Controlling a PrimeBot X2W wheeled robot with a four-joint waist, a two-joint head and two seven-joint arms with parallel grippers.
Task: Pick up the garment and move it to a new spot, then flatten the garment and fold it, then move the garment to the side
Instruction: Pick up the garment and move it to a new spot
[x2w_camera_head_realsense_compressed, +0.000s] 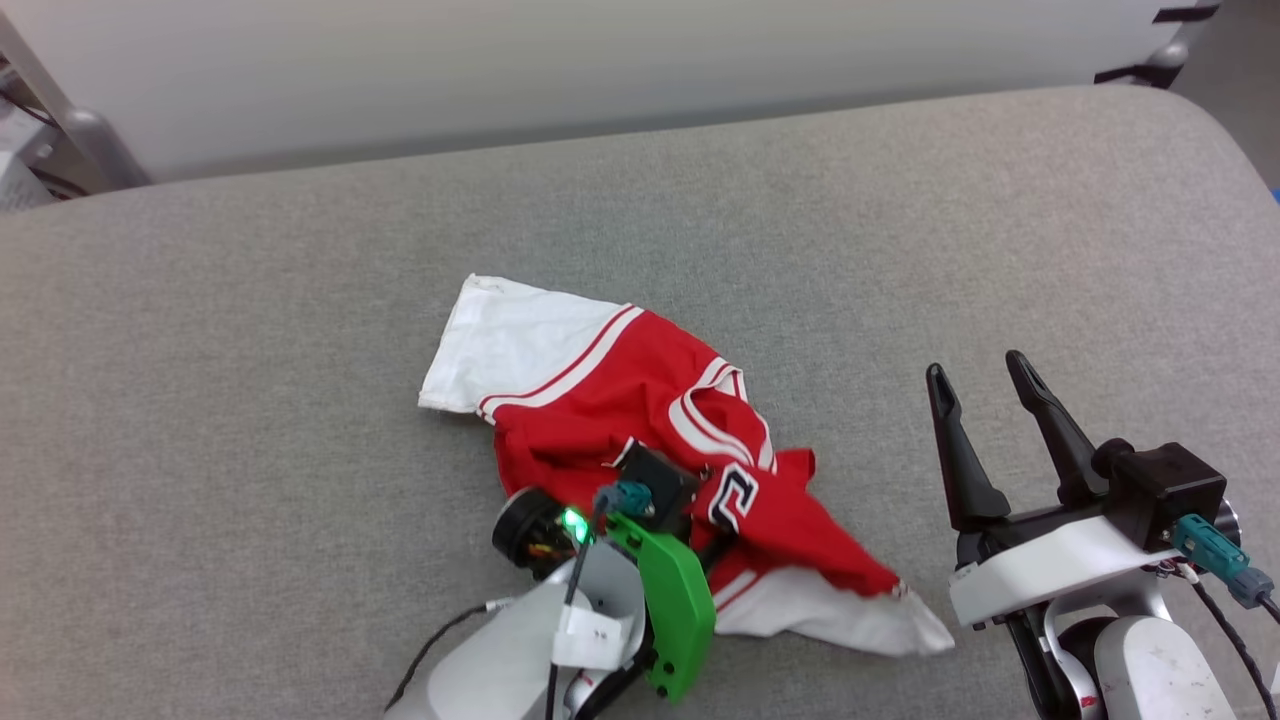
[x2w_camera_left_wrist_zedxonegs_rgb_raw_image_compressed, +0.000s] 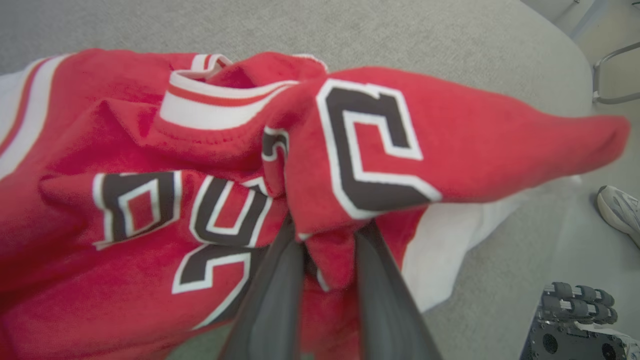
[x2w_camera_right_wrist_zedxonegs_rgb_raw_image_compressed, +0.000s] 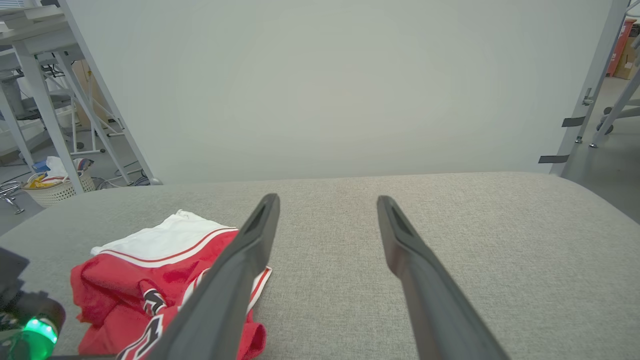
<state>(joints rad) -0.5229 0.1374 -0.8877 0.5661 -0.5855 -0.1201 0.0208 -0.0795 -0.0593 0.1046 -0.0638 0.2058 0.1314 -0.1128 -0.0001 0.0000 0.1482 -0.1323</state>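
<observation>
The garment (x2w_camera_head_realsense_compressed: 600, 390) lies crumpled mid-desk (x2w_camera_head_realsense_compressed: 250, 400); the left pincer (x2w_camera_left_wrist_zedxonegs_rgb_raw_image_compressed: 327, 232) is clenched on a red fold of it. The right pincer (x2w_camera_head_realsense_compressed: 978, 372) stands released beside the garment, apart from it.

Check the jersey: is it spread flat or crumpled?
Crumpled. The garment lies bunched on the grey surface, its red body creased over the lettering, and the left gripper pinches a fold of it.
</observation>
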